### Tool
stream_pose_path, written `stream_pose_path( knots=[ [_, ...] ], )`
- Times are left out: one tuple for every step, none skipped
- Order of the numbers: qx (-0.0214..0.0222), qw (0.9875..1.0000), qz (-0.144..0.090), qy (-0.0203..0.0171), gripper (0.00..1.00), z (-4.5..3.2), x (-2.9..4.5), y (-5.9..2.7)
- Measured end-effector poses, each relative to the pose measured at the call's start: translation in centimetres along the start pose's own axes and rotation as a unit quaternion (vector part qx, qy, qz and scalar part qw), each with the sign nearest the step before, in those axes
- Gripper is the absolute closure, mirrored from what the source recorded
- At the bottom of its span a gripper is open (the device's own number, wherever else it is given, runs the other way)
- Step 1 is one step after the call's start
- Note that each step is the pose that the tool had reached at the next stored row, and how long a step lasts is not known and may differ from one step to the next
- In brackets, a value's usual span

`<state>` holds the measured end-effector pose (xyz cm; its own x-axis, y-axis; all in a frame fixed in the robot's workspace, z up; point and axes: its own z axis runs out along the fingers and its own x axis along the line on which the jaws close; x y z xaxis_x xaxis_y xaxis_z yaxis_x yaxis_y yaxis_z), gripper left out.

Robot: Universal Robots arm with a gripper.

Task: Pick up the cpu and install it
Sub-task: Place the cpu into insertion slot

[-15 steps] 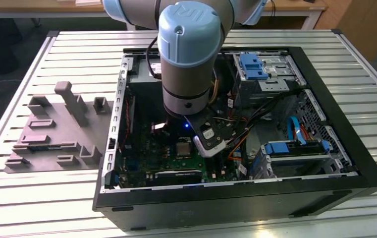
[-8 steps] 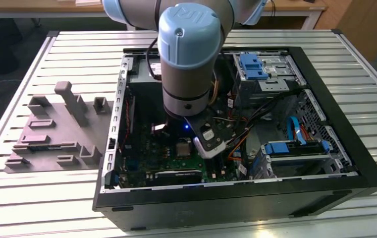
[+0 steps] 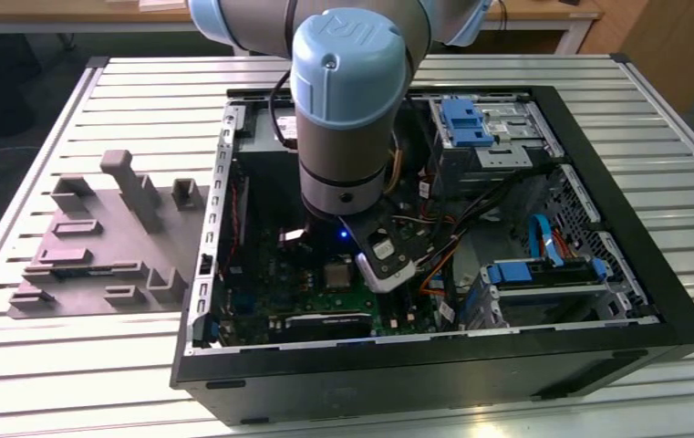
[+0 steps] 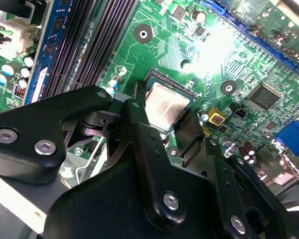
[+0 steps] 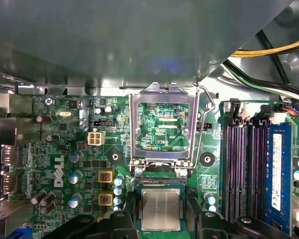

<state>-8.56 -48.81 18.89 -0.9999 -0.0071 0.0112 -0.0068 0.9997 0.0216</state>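
Reaching down into the open computer case (image 3: 444, 370), which lies on its side on the slatted table (image 3: 79, 374), the arm (image 3: 347, 109) has its gripper (image 3: 379, 265) low over the green motherboard (image 5: 65, 149). In the second wrist view the cpu (image 4: 167, 105) sits squarely within the socket's dark surround, silvery top up, with the 2 black fingers (image 4: 138, 113) set against opposite edges of it. To my eye they are clamped on the chip, though the contact is hard to judge. The silver load frame (image 5: 163, 93) is hinged open just beside the socket and its wire lever (image 5: 204, 129) is swung clear alongside, which leaves the chip a straight way down. Gripping by the sides keeps the fingers off the metal top and lets the chip lie level with the board. Memory slots (image 5: 239, 169) run along 1 side of the socket, near the fingers but apart from them. On the exterior view's left a grey fixture plate (image 3: 91, 265) with plastic blocks rests on the table, right beside the case. I would say the cpu is at or in its seat, with the frame not yet closed over it.
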Motion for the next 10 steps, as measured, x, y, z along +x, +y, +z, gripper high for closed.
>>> stream_pose_path(
  knots=[
    [0.0000,1.0000,0.000,0.0000,0.53,0.00,0.00,0.00],
    [0.0000,1.0000,0.000,0.0000,0.53,0.00,0.00,0.00],
    [0.0000,1.0000,0.000,0.0000,0.53,0.01,0.00,0.00],
    [-0.0001,1.0000,0.000,0.0000,0.53,0.01,0.00,0.00],
    [-0.0001,1.0000,0.000,0.0000,0.52,0.02,0.00,0.00],
    [-0.0001,1.0000,0.000,0.0000,0.52,0.02,0.00,0.00],
    [-0.0001,1.0000,0.000,0.0000,0.45,0.02,0.00,0.00],
    [-0.0001,1.0000,0.000,0.0000,0.45,0.01,0.00,0.00],
    [0.0000,1.0000,0.000,0.0000,0.45,0.01,0.00,0.00],
    [0.0001,1.0000,0.000,0.0000,0.45,-0.03,0.00,0.00]
  ],
)
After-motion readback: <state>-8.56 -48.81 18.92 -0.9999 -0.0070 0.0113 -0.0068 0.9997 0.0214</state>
